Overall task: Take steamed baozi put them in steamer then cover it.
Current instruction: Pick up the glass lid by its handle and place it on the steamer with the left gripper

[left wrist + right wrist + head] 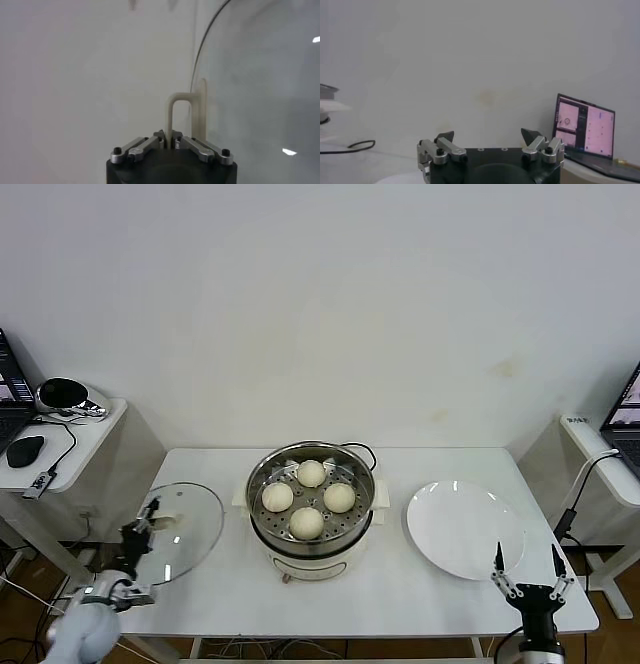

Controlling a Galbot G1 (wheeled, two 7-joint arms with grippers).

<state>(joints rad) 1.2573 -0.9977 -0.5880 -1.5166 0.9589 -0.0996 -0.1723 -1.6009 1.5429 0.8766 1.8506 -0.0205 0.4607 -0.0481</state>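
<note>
Several creamy-white baozi sit on the perforated tray of the steel steamer at the table's middle. The clear glass cover is held up at a tilt, left of the steamer. My left gripper is shut on the cover's cream-white handle, at the cover's left edge. The glass of the cover fills one side of the left wrist view. My right gripper is open and empty at the table's front right, just in front of the white plate.
A black cord runs behind the steamer. A side table with a mouse stands at the left. A laptop sits on a stand at the right.
</note>
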